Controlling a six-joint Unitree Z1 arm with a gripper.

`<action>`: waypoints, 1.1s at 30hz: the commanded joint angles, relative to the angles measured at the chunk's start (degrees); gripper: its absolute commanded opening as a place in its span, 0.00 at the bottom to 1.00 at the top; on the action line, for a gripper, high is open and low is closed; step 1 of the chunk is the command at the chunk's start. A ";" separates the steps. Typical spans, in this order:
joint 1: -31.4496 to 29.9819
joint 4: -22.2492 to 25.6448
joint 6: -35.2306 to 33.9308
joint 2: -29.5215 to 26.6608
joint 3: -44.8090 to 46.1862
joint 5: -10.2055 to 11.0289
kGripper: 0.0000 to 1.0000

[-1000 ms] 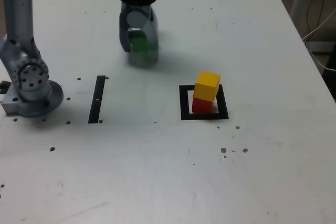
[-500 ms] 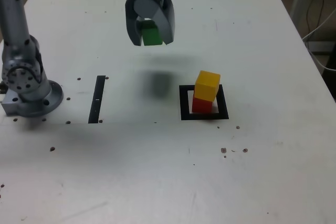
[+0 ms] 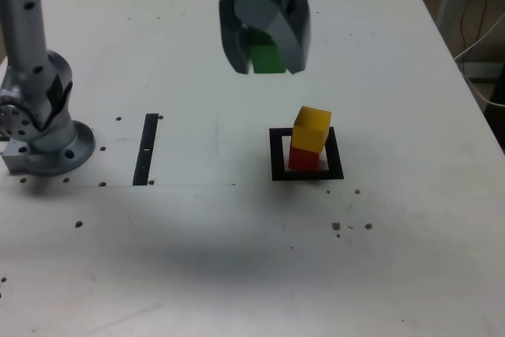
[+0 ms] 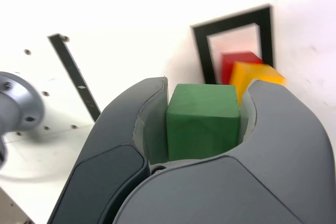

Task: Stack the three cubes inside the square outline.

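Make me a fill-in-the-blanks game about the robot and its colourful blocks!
1. The gripper holds the ____ cube.
2. The yellow cube sits on top of the ____ cube.
3. The two stacked cubes stand inside the black ____ outline.
4. The held cube hangs ____ the table, not touching it.

Missing words: green; red; square; above

The gripper (image 4: 202,116) clamps the green cube (image 4: 202,121) between its two dark grey jaws. Beyond them, the yellow cube (image 4: 251,77) sits askew on the red cube (image 4: 233,62) inside the square outline (image 4: 234,24) on the white surface (image 4: 115,19).
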 commanded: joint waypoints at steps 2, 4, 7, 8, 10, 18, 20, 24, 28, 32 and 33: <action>-2.23 0.59 -0.87 1.67 -2.44 -0.08 0.11; -3.41 1.07 -1.28 3.04 -4.11 -0.13 0.11; -4.27 1.74 -1.56 5.31 -6.05 0.04 0.11; -4.33 1.82 -1.55 5.93 -6.37 0.22 0.11; -4.35 1.79 -1.53 6.99 -6.70 0.64 0.12; -4.36 1.77 -0.83 8.45 -6.95 1.82 0.12; -4.35 1.63 -0.80 9.03 -7.16 1.89 0.12; -4.34 0.91 -0.77 10.88 -7.84 1.93 0.12; -4.34 0.42 -0.77 11.62 -7.97 1.98 0.12; -4.34 0.01 -0.77 11.81 -7.67 1.91 0.12; -4.34 -0.12 -0.75 11.88 -7.58 1.89 0.13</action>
